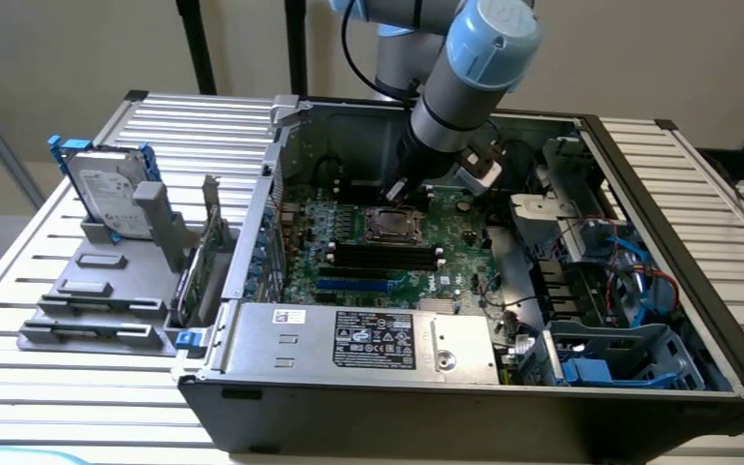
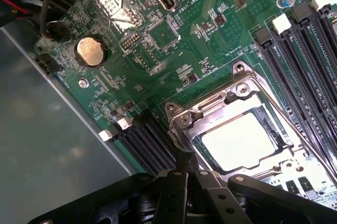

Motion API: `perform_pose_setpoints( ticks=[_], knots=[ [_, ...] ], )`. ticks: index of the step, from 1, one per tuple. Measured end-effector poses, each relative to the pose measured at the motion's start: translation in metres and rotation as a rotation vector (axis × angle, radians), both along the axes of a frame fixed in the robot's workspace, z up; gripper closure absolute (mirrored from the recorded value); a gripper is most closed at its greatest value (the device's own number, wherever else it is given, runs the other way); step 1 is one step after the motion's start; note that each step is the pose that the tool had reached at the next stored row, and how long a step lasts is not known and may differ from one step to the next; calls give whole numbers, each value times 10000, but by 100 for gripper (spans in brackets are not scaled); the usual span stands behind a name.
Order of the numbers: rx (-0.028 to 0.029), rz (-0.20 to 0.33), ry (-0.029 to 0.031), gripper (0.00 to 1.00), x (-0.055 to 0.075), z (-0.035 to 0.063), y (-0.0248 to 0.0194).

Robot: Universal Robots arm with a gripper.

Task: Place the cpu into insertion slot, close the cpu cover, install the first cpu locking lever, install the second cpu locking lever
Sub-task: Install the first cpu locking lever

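Already seated: the cpu (image 2: pixel 239 140) lay flat in the slot (image 2: pixel 202 145), its pale face up and showing through the window of the cover (image 2: pixel 231 95).
Cpu axis: square, so no long axis; in the wrist view its edges ran parallel to the cover's sides and to the black memory slots (image 2: pixel 300 60) beside it.
Cover: a silvery metal frame, down over the socket, touching it all round as far as could be seen.
Levers: could not be told apart from the glare on the metal.
Slot place: in the exterior view the socket (image 1: pixel 391 225) sat on the green board (image 1: pixel 456 242) near the middle of the open case (image 1: pixel 682 291), just above the memory slots and well above the grey power supply (image 1: pixel 359 339).
Tool: its dark links (image 2: pixel 184 187) hung by the socket's edge farthest from the exterior camera; the fingers met closely at a narrow tip, clenched, with nothing seen between them.
Arm: in the exterior view it (image 1: pixel 469 77) came down into the case from above, its end just beside the socket.
Tabletop: slatted metal (image 1: pixel 36 291), carrying a grey rack with a hard drive (image 1: pixel 108 189) upright on the exterior view's left.
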State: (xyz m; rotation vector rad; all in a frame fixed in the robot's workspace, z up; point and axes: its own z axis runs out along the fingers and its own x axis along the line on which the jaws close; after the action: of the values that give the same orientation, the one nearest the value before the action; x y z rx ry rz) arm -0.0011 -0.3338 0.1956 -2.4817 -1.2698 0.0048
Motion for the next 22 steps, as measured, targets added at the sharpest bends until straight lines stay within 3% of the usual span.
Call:
perform_pose_setpoints(
  ticks=[5, 9, 22],
  knots=[
    [24, -21, 0, 89, -41, 2, 9],
    [28, -54, -1, 89, -42, 1, 57],
    [25, -63, 7, 89, 2, 2, 30]
  ],
)
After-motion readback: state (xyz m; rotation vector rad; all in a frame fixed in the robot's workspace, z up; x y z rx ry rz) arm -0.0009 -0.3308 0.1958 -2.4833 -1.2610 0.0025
